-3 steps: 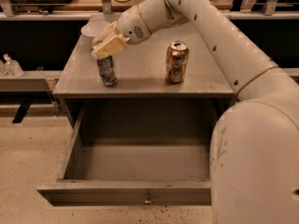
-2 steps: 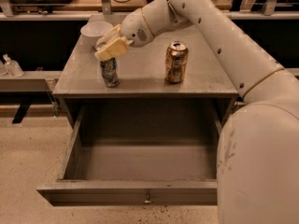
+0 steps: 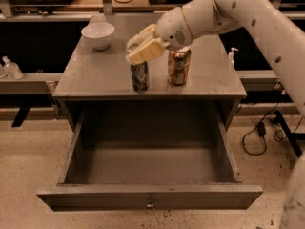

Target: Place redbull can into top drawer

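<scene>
The redbull can (image 3: 139, 76) is slim, dark silver-and-blue and upright, at the front of the grey cabinet top (image 3: 90, 75), just left of the gold can. My gripper (image 3: 143, 46) comes in from the right, and its cream fingers (image 3: 147, 51) are closed around the can's top, which they hide. I cannot tell whether the can rests on the surface or is held just above it. The top drawer (image 3: 76, 151) is pulled wide open below, with a small metal knob (image 3: 150, 204) on its front panel.
A wider gold can (image 3: 178, 67) stands close to the right of the redbull can. A white bowl (image 3: 97, 34) sits at the back left of the cabinet top. My white arm (image 3: 267, 23) crosses the upper right. Cables (image 3: 259, 132) lie on the floor at right.
My gripper has moved to the right along the cabinet top with the redbull can in it; the can now stands close beside the gold can. The gold can and the bowl have not moved.
</scene>
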Controlling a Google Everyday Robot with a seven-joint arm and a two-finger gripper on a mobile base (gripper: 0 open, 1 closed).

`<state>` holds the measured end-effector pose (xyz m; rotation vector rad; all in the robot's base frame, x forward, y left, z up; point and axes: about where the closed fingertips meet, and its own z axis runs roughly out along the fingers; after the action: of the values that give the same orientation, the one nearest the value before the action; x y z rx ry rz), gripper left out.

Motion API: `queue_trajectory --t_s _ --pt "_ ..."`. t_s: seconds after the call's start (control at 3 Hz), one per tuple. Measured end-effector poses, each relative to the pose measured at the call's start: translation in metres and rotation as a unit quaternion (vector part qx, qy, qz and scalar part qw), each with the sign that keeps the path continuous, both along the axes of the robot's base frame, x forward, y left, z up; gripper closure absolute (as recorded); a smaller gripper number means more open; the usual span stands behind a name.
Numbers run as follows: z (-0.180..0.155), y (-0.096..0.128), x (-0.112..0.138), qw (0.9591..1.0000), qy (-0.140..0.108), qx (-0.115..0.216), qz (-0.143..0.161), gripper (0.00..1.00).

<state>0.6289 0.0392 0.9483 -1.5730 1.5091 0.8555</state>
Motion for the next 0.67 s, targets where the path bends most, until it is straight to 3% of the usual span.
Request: queue_trajectory --t_s 0.33,0.67 --pt "-0.013 -0.049 -0.045 0.9991 0.023 -0.002 -0.037 1.0" --pt "-0.064 -0.095 -0.086 0.9939 0.075 -0.008 -0.081 1.0"
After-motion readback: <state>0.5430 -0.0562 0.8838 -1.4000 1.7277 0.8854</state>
